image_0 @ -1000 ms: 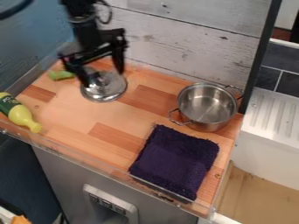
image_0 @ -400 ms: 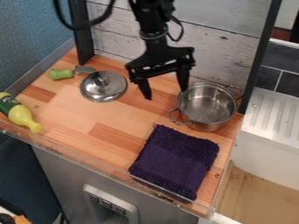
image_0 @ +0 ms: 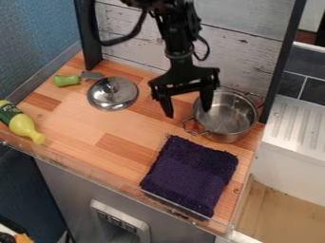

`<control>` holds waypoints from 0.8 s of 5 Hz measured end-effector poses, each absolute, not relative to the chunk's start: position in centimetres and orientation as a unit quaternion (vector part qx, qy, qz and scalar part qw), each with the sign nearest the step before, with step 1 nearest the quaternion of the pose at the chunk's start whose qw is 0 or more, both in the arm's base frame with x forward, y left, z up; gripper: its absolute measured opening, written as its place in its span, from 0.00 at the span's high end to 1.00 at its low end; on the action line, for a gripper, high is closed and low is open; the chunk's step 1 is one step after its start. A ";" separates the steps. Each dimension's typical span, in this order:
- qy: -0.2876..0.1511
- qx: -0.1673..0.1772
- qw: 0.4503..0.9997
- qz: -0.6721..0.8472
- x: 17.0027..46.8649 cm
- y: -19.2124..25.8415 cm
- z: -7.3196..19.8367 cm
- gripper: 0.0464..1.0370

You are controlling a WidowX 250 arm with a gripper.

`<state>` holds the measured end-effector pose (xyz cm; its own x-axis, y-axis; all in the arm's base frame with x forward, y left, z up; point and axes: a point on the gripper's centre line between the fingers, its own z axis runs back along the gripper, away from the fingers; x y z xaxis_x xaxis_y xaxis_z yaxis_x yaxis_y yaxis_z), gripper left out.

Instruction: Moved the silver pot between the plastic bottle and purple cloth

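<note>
Silver pot; arm hanging down near it, jaws wide apart, empty.

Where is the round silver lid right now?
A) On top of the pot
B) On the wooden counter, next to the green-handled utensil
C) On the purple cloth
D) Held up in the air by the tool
B: the lid lies on the wooden counter beside the green-handled utensil, and the pot stands uncovered.
</note>
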<state>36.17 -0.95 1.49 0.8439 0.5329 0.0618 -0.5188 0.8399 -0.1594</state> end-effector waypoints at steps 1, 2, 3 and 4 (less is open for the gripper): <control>-0.045 -0.067 0.958 0.277 36.6 -1.0 0.2 0.09; -0.043 -0.078 0.958 0.273 37.1 -1.5 -0.5 0.38; -0.049 -0.081 0.958 0.272 37.3 -1.3 -0.4 0.70; -0.051 -0.081 0.956 0.278 37.4 -0.8 -0.4 0.90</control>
<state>37.41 -0.83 -0.44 0.8401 0.5400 0.0519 -0.5234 0.8320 -0.1841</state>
